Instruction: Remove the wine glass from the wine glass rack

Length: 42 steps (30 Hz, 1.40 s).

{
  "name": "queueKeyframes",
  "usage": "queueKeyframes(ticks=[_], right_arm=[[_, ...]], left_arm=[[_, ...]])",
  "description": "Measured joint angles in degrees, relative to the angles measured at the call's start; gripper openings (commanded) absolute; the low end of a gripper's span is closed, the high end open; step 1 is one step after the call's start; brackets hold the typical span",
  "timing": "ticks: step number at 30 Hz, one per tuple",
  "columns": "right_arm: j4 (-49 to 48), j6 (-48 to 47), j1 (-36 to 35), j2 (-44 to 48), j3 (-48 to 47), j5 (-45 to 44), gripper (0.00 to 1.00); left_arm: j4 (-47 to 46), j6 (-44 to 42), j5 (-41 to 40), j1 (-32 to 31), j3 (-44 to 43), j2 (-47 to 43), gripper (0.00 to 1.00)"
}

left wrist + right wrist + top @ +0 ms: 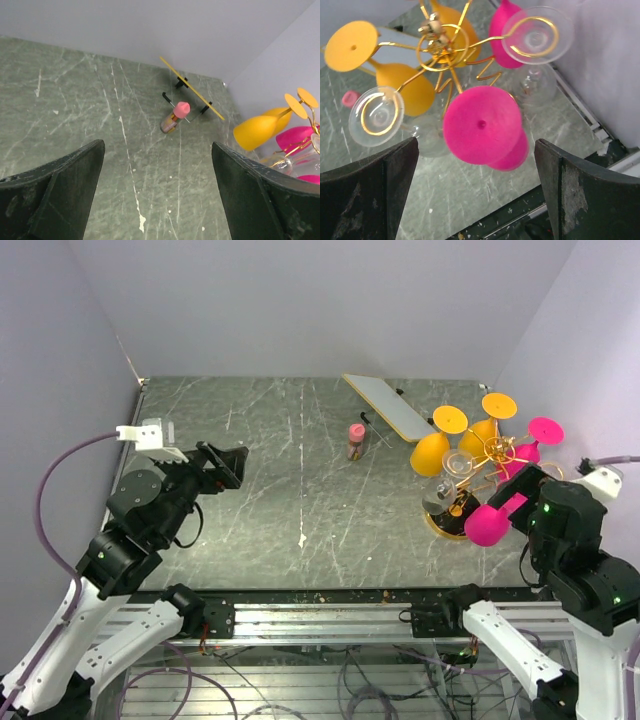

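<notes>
The gold wire wine glass rack (pixel 492 455) stands at the table's right, its hub (pixel 440 42) at the top of the right wrist view. Orange (pixel 432 452), clear (pixel 440 495) and pink wine glasses hang on it. The nearest pink wine glass (pixel 487 525) points its round foot (pixel 482 125) at the right wrist camera. My right gripper (pixel 522 502) is open, its jaws wide on either side of that foot without touching it (pixel 476 150). My left gripper (pixel 225 468) is open and empty over the table's left side (pixel 157 150).
A flat white board (pixel 390 405) on black feet lies at the back, also in the left wrist view (pixel 192 89). A small pink-capped bottle (pixel 356 440) lies beside it. The right wall stands close behind the rack. A metal rail (pixel 330 615) runs along the near edge.
</notes>
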State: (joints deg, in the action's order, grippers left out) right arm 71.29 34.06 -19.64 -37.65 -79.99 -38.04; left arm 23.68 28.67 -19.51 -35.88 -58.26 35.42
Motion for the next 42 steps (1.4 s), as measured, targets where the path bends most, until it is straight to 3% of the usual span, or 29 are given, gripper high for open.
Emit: queueKeyframes(ticks=[10,20,32,39,42], right_arm=[[5.35,15.89,0.17,5.38,2.12,-9.49,0.90],[4.96,28.79,0.31,6.93,9.92,-13.27,0.79],[0.48,32.04,0.35,6.93,14.08,-14.51,0.76],[-1.53,34.40,0.35,6.45,15.93,-15.06,0.65],[-1.53,36.13,0.35,5.88,15.93,-15.37,0.55]], left_arm=[[-0.52,3.58,3.43,0.22,1.33,2.45,0.98],[-2.51,4.85,6.01,0.44,1.36,3.52,0.98],[-2.95,4.79,7.37,0.48,1.36,4.39,0.98],[-3.39,4.76,7.96,0.48,1.36,5.68,0.98],[-3.39,4.76,8.22,0.48,1.36,6.21,0.98]])
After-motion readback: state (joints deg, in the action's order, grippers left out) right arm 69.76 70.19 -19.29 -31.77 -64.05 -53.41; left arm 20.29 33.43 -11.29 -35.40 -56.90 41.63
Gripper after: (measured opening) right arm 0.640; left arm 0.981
